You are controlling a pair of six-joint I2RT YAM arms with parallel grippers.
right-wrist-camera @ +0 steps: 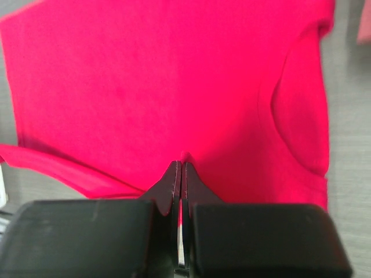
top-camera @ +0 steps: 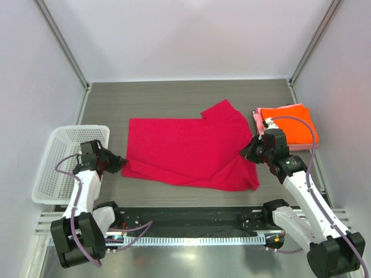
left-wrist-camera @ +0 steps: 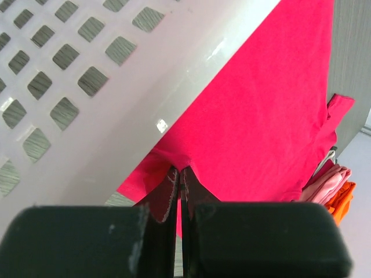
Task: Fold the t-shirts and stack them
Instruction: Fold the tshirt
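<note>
Overhead, the crimson shirt (top-camera: 188, 152) lies spread across the middle of the table (top-camera: 174, 95). We judge it is pinched at both ends so the two arms can lift and fold it together. The left gripper (top-camera: 119, 164) sits at the shirt's lower-left corner, just right of the basket (top-camera: 43, 174) at the frame's left. The right gripper (top-camera: 250, 152) sits at the shirt's right edge, near the orange shirt (top-camera: 293, 124), which lies folded on the pink shirt (top-camera: 257, 119) at upper right.

In the left wrist view, the fingers (left-wrist-camera: 165, 200) at bottom centre press together with the crimson hem nipped between them. The basket wall fills the upper left.

In the right wrist view, the fingers (right-wrist-camera: 165, 185) are likewise closed on a small raised pinch of crimson cloth at lower centre.
</note>
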